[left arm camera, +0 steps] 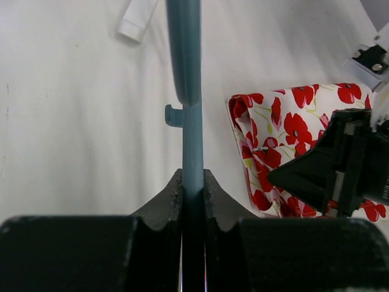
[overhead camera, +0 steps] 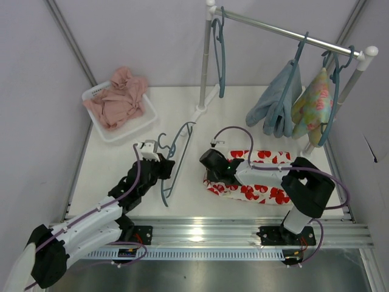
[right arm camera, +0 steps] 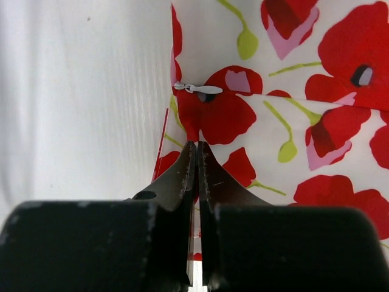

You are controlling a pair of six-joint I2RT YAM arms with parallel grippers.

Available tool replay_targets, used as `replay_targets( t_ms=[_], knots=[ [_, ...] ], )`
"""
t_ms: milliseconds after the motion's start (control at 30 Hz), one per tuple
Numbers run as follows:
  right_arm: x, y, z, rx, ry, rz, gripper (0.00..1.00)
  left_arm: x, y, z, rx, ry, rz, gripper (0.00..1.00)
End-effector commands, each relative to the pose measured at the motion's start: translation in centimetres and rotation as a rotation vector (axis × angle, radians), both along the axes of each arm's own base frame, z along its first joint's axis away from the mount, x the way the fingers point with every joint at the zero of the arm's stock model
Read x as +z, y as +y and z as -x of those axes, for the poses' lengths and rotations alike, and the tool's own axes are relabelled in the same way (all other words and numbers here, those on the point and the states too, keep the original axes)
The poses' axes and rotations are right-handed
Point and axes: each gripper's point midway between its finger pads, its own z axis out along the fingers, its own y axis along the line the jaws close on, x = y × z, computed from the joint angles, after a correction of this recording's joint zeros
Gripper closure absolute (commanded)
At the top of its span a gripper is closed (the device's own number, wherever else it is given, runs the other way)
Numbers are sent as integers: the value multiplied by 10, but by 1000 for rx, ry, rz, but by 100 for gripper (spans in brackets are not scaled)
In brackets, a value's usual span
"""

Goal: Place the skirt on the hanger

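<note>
The skirt [overhead camera: 261, 179], white with red flowers, lies flat on the table right of centre. It also shows in the left wrist view [left arm camera: 273, 140] and fills the right part of the right wrist view [right arm camera: 292, 103]. The teal hanger [overhead camera: 176, 155] is held slanted above the table left of the skirt. My left gripper [overhead camera: 163, 169] is shut on the hanger's bar [left arm camera: 192, 140]. My right gripper [overhead camera: 209, 165] is shut on the skirt's left edge, pinching fabric just below a small zipper pull [right arm camera: 197, 89].
A white basket [overhead camera: 135, 125] with dusty-pink cloth [overhead camera: 118, 97] stands at the back left. A rail [overhead camera: 285, 33] on white posts crosses the back right, holding an empty teal hanger [overhead camera: 220, 55], a blue garment [overhead camera: 276, 100] and a pale green flowered garment [overhead camera: 315, 103].
</note>
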Motion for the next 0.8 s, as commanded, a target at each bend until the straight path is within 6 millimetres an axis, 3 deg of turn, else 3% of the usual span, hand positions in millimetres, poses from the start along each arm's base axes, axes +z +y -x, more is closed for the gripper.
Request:
replay_targets(
  t_ms=[0, 200, 567, 767],
  knots=[
    [24, 8, -4, -17, -60, -148, 100, 22, -9, -8, 35, -78, 97, 99],
    [37, 17, 0, 6, -62, -238, 100, 10, -24, -1, 32, -51, 114, 99],
    [95, 29, -1, 47, -176, -407, 100, -12, -20, -6, 141, 0, 119, 99],
    [97, 31, 1, 64, -173, -413, 100, -29, -18, -8, 190, 54, 112, 99]
  ],
)
